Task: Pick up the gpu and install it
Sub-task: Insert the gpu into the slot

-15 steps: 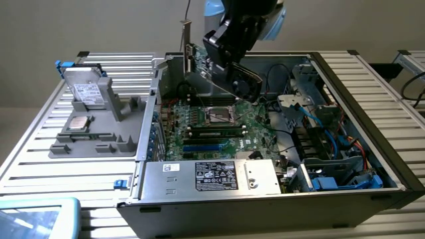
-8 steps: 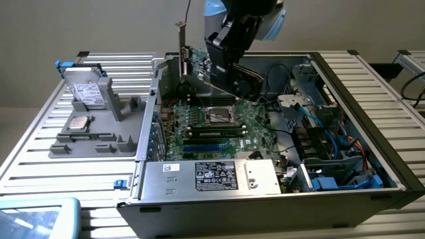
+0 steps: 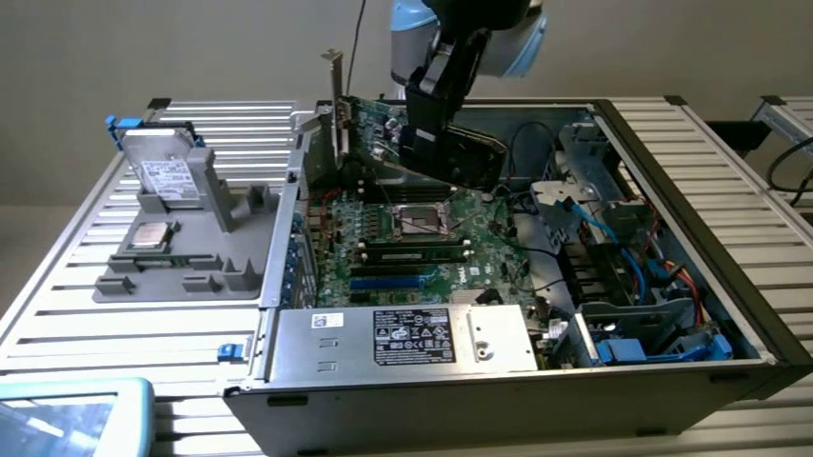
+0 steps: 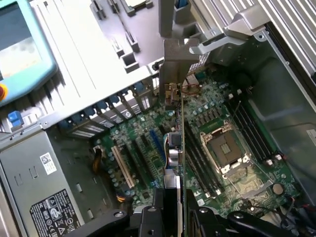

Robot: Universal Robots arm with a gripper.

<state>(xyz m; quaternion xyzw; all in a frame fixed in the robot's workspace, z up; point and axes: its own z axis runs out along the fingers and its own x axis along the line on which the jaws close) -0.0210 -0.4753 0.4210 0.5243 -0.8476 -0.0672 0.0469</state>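
The gpu (image 3: pixel 375 124) hangs tilted above the motherboard (image 3: pixel 381 228) inside the open computer case. Its green board faces the exterior view's left, its black shroud (image 3: pixel 473 152) faces the right, and its silver end bracket (image 3: pixel 337 90) sticks up at the case's rear wall. My gripper (image 3: pixel 432 129) comes down from above and is shut on the card. In the wrist view the gpu (image 4: pixel 174 148) runs edge-on away from my gripper (image 4: pixel 174 219), with a finger on each face. Its bracket (image 4: pixel 178 54) is near the rear slot openings, above the expansion slots (image 4: pixel 157 148).
The CPU socket (image 3: pixel 420 221) and memory slots lie under the card. A power supply (image 3: pixel 406 338) fills the case's near corner, with cables and drive bays (image 3: pixel 635 286) at the right. Left of the case, a grey fixture (image 3: pixel 242 238) holds a silver drive (image 3: pixel 166 176) and a CPU chip (image 3: pixel 152 235). A teach pendant (image 3: pixel 64 414) lies in front.
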